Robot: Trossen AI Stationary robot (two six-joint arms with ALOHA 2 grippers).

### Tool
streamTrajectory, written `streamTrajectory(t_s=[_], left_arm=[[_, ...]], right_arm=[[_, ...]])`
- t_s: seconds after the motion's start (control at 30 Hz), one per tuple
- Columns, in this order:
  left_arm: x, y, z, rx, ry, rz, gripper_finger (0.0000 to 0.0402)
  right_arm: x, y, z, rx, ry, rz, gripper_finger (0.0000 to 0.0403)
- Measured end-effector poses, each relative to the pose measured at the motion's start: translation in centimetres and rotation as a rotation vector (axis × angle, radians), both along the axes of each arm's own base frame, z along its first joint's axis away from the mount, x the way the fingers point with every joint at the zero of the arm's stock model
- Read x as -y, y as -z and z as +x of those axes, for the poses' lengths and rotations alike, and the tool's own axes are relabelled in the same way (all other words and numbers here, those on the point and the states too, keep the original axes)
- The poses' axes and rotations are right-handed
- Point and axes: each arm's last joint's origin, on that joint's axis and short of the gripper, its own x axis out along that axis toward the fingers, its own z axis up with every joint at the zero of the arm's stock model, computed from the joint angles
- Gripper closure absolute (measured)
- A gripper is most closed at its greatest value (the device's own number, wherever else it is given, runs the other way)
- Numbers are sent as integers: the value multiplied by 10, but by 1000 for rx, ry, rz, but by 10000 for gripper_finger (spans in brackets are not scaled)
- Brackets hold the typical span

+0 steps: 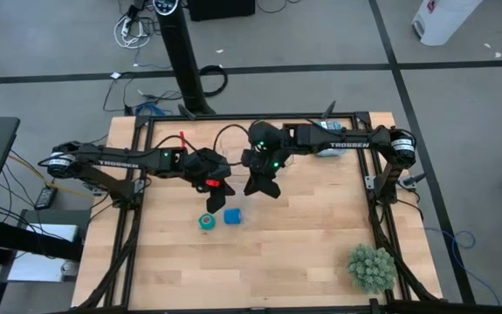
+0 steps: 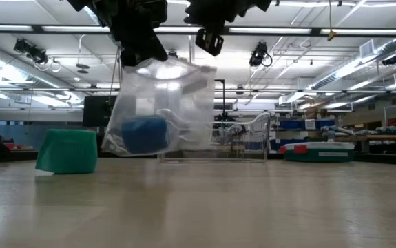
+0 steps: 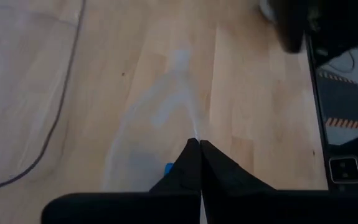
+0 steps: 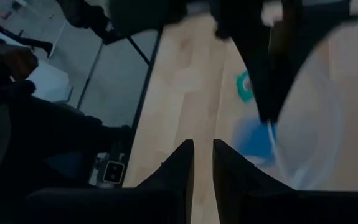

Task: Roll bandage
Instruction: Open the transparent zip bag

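the left gripper (image 3: 196,146) is clenched on the top edge of a clear plastic bag (image 2: 160,107), which hangs above the table (image 1: 303,244) with a blue roll (image 2: 144,134) inside. the bandage (image 1: 207,222), a small teal coil, rests on the table just beside the bag. the right gripper (image 4: 203,149) hovers nearby, fingers slightly parted, grasping nothing.

Blue roll (image 2: 144,134) blurred inside bag (image 2: 163,103)
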Motion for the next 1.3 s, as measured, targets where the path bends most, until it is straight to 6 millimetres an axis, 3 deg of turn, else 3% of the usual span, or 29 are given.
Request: streamTrajectory(t_s=[0.27, 0.77, 1.13, 1.3], left_arm=[[0, -2, -10, 28, -23, 1, 401], [-1, -6, -7, 84, -27, 22, 401], [3, -8, -5, 112, -2, 35, 401], [4, -9, -5, 120, 4, 37, 401]], right_arm=[[3, -8, 0, 21, 15, -35, 353], [28, 21, 7, -125, 138, -65, 349], [52, 22, 10, -95, 247, -65, 248], [51, 19, 12, -40, 215, -81, 238]])
